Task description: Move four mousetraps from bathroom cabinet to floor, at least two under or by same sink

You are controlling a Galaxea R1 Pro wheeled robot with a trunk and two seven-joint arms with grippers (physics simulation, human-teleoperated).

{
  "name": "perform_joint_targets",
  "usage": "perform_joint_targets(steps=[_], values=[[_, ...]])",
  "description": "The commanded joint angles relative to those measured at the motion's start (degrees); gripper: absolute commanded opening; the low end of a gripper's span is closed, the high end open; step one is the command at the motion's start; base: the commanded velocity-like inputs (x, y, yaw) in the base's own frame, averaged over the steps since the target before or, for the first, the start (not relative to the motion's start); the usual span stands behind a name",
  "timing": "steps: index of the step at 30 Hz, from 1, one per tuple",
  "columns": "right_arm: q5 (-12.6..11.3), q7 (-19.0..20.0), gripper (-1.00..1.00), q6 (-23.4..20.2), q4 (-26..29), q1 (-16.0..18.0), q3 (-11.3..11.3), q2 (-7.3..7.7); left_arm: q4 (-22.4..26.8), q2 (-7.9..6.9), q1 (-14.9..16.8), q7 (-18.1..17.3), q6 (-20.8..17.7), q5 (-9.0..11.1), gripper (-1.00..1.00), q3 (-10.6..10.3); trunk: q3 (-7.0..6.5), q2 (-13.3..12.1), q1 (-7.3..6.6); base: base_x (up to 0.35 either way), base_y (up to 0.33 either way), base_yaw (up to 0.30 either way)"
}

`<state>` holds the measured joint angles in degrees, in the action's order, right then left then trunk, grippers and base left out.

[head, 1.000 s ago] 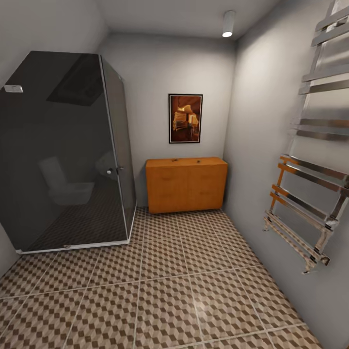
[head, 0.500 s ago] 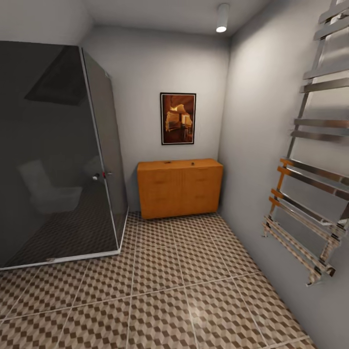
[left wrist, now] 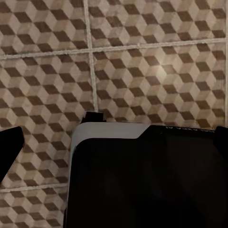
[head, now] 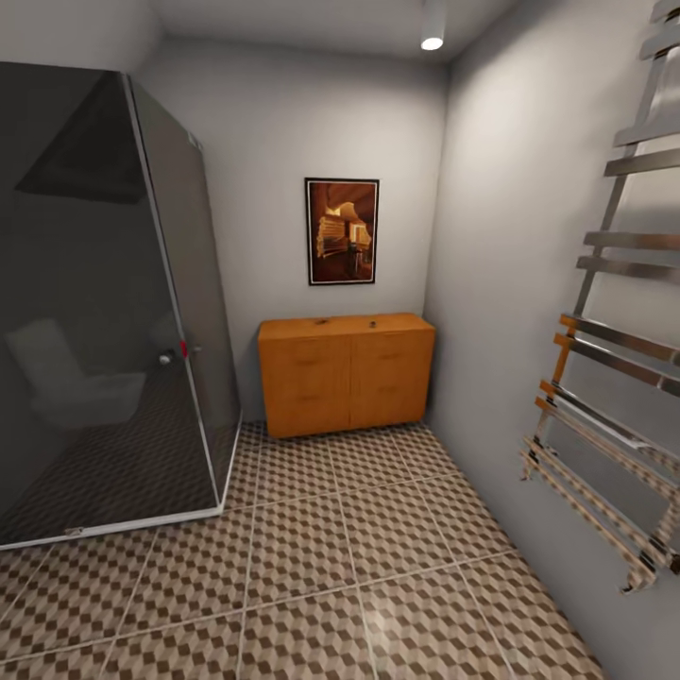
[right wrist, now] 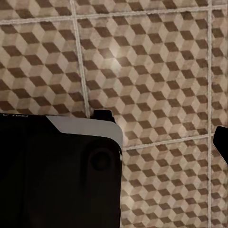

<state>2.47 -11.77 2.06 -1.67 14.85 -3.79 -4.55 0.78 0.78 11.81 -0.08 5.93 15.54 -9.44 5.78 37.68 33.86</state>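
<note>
At the left of the head view stood a dark glass shower enclosure (head: 94, 312), and past it the orange-brown cabinet (head: 346, 374) was shut against the far wall under a framed picture (head: 341, 231), with two small dark specks on its top too small to identify as mousetraps. A chrome towel rail (head: 614, 378) hung on the right wall. Both wrist cameras looked down on the bathroom floor (head: 359, 567), suggesting arms stowed low for travel; whether either set of fingers was apart or together could not be told.
</note>
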Motion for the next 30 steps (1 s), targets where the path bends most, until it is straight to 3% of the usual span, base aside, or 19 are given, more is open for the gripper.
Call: perform_joint_targets(steps=[1, 30], values=[[0.3, -0.3, 1.00, 0.2, -0.2, 0.1, -0.3, -0.02, -0.1, 0.01, 0.1, 0.0, 0.2, 0.5, 1.00, -0.5, 0.10, 0.1, 0.05, 0.324, 0.000, -0.004], [0.7, -0.2, 1.00, 0.1, -0.2, 0.1, -0.4, 0.06, -0.1, 0.01, 0.1, 0.0, 0.2, 0.6, 1.00, -0.5, 0.10, 0.1, 0.05, 0.324, 0.000, -0.001]])
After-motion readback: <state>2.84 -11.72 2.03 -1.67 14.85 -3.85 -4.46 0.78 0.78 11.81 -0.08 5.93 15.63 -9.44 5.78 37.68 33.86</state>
